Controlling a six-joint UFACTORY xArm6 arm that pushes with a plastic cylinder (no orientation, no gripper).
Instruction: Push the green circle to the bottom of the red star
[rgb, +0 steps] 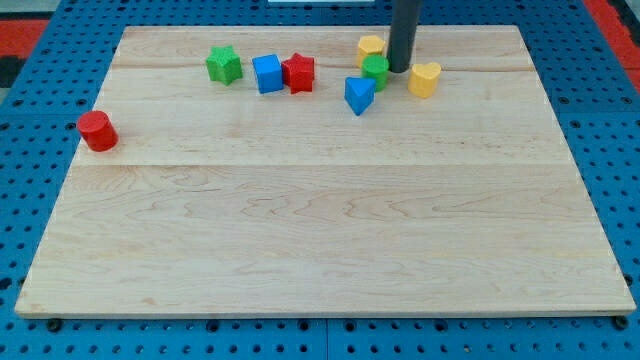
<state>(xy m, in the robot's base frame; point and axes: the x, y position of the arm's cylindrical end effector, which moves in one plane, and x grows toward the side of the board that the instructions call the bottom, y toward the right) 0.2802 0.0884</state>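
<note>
Rod: dark, straight, comes down from the view's top; the tip (401, 69) sits at the upper-right edge of the green circle (376, 71), touching or v. nearly so.
Fingers: none on this rig, so nothing opens, shuts or holds; the rod only shoves from the side.
Green circle: near the view's top, right of centre. Yellow block (371, 46) just above it, blue triangle-ish block (360, 95) just below-left, yellow heart-ish block (425, 79) to its right w/ the rod between them.
Red star: (299, 72) to the view's left of the circle, approx. same row, touching the blue cube (267, 74) on its left.
Why tip sits there: judged: being on the circle's right side suits a push leftward, toward the star.
Goal spot: bare board just below the star; circle not there yet, task looks early.
Next move calls for: judged: push left and slightly down, then stop under the star.
Risk: blue triangle lies close to that path and could get dragged along; circle may also roll off the tip sideways.
Others: green star (224, 65) further left, red cylinder (98, 131) at the far left edge of the wooden board (320, 240); both well apart from the action.
</note>
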